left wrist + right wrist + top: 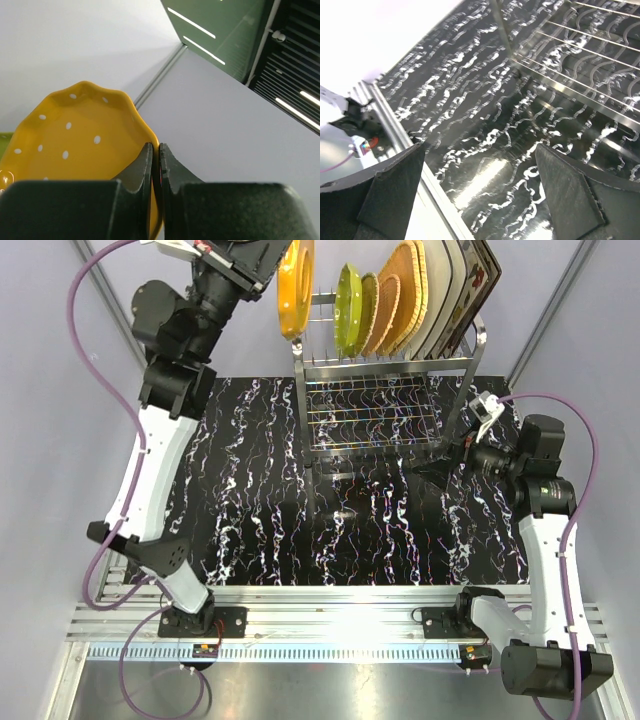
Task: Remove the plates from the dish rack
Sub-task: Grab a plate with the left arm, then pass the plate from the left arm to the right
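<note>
My left jaws are pressed together on the rim of the orange dotted plate (75,135). In the left wrist view the two fingertips (146,159) close on its scalloped edge with only the thickness of the plate between them. The plate stands on edge, its face turned toward the lime-green plate (347,308) behind it. Its long axis runs up and down, so it hangs below my grip rather than lying flat. It sits at the left end of the dish rack (385,400), its lower rim just beside the corner post. From above I cannot tell whether it has cleared the upright prongs.

The move ahead turns on that relation. As I judge it, the plate must travel out to the left and down toward the open part of the black marbled surface (255,500). That spot lies on my left arm's (150,460) side, well apart from the rack's legs.

The orange woven plates (400,295), the cream square ones (445,290) and the flower-patterned one (482,275) lean in the top tier to the right.

My right jaws are spread wide and hold nothing. They hang well above the surface just beside the rack's lower grid shelf (580,55), touching nothing that I can see. My left arm is the nearer one to the plates left in the rack.
</note>
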Motion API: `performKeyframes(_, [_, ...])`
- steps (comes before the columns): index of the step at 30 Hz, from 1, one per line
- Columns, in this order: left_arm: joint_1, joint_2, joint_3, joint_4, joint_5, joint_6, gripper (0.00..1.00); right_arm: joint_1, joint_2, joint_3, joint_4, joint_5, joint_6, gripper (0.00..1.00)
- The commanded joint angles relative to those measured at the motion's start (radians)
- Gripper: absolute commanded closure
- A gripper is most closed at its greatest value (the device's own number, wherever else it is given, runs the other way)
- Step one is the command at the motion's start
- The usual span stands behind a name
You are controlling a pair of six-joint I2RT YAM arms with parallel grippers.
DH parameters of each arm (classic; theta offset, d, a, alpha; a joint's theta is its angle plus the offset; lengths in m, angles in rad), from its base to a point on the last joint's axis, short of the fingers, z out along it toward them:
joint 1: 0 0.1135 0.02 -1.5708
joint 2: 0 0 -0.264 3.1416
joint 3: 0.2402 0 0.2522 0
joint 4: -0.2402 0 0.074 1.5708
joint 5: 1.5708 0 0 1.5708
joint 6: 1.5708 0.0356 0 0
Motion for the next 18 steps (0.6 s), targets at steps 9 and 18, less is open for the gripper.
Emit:
performKeyframes(9, [0.003, -0.237, -0.156, 0.18, 0.088, -0.096, 1.0, 0.011, 0.008, 0.061, 0.129, -0.151, 0.173, 0.0])
performKeyframes(18, [0.003, -0.376, -0.366, 0.191, 0.149, -0.149, 1.0, 0.064, 0.011, 0.058, 0.18, -0.16, 0.285, 0.0])
